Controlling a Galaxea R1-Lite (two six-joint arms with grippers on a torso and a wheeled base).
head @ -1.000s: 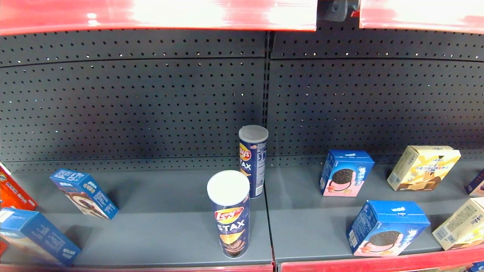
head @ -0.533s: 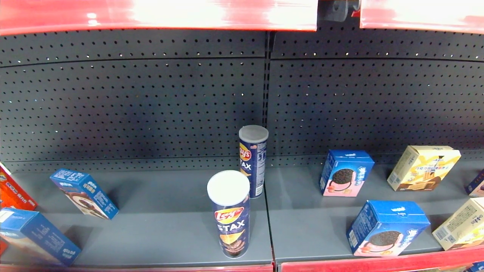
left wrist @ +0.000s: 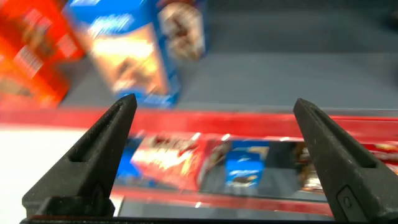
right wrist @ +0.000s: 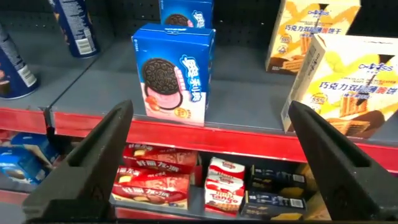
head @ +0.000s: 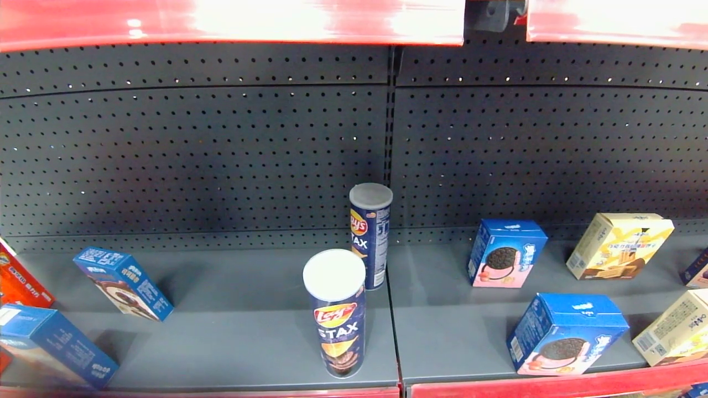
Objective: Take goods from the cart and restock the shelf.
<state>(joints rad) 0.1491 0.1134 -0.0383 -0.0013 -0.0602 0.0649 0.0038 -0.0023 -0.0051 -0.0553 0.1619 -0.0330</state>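
Observation:
On the grey shelf point(head: 249, 331) two tall chip cans stand upright at the middle, one at the front point(head: 335, 312) and one behind it point(head: 369, 235). Blue cookie boxes point(head: 565, 333) point(head: 504, 252) and yellow wafer boxes point(head: 617, 245) sit to the right. Blue boxes point(head: 123, 282) point(head: 52, 345) and an orange box point(head: 19, 282) sit at the left. My left gripper point(left wrist: 214, 115) is open and empty, just in front of the shelf's red lip, facing a blue box point(left wrist: 127, 53) and an orange box point(left wrist: 31, 56). My right gripper point(right wrist: 208, 121) is open and empty before a blue cookie box point(right wrist: 174, 71).
A red shelf lip point(right wrist: 249, 140) runs along the front edge, with more boxes on the lower shelf point(right wrist: 155, 177) beneath it. A pegboard back wall point(head: 221, 143) closes the shelf, and a red upper shelf edge point(head: 232, 22) hangs overhead. Bare shelf floor lies left of the cans.

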